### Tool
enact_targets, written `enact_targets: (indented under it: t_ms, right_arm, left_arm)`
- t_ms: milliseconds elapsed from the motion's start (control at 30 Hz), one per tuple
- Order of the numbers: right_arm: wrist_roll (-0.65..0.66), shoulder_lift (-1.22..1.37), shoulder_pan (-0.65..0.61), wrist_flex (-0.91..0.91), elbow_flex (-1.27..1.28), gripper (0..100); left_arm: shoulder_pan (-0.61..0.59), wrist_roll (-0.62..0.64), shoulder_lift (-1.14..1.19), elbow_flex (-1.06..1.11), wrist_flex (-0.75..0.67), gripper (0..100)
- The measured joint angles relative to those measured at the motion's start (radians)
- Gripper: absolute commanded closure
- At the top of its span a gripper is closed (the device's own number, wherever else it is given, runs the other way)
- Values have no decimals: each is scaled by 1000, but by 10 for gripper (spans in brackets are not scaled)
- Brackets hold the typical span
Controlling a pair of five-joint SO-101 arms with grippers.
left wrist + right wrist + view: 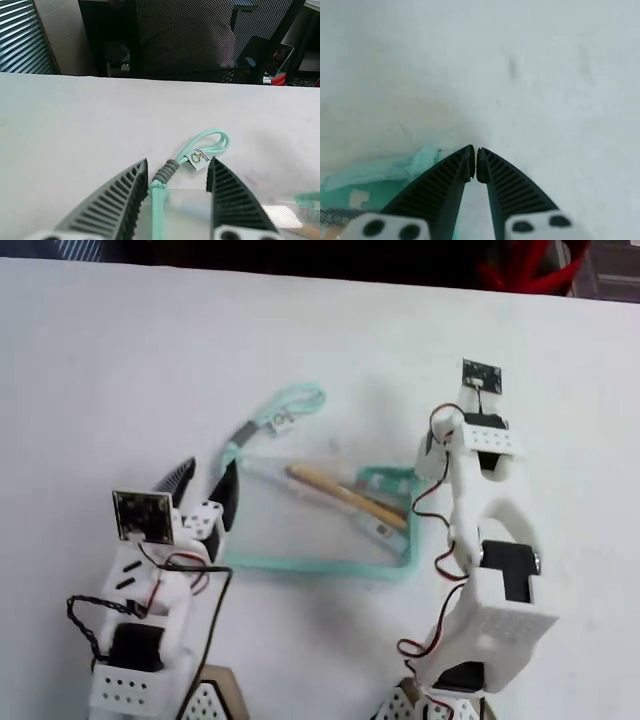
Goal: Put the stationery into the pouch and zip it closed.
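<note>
On table (100, 360), clear mint-edged pouch (290, 530), yellow stationery (340, 493) inside.

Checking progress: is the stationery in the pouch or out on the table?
In: the wooden pencil lies behind the clear face of the pouch, inside its teal edging.

White table (120, 360), plain top. Lying flat near middle: clear pouch (290, 530), mint-green edging, loop cord (189, 147) trailing toward far edge.
</note>
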Motion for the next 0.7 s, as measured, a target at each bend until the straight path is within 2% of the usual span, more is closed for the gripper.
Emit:
enact_targets:
  t_ms: [333, 533, 700]
  right_arm:
    - [0, -270, -77, 2, -11, 981]
    - [0, -611, -92, 18, -20, 981]
    - [0, -922, -92, 18, 121, 981]
  left_arm:
    - [0, 0, 0, 0, 61, 798]
    - [0, 0, 0, 0, 61, 798]
    - [0, 0, 0, 0, 61, 799]
